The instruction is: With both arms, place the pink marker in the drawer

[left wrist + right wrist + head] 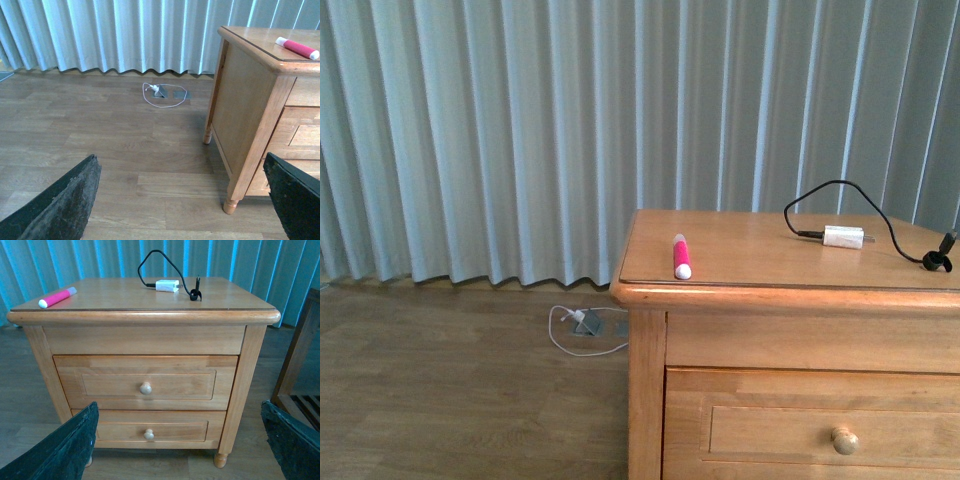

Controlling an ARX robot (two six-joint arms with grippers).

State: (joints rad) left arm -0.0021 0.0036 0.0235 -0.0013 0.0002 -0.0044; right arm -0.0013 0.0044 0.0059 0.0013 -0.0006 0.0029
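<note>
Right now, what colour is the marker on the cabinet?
Bright pink marker, white tip; front view best.

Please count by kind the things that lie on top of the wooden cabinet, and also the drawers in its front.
Pink marker: 1
White charger with black cable: 1
Drawers: 2, the upper drawer and the lower drawer
Total: 4

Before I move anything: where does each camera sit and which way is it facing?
Front: on the body, facing the curtain and the cabinet; no arm shows.
Left wrist: on the left arm, facing the floor and the cabinet's side; left pincer edges show.
Right wrist: on the right arm, facing the drawer head-on; right pincer edges show.
Shared: all three show the pink marker on top.
</note>
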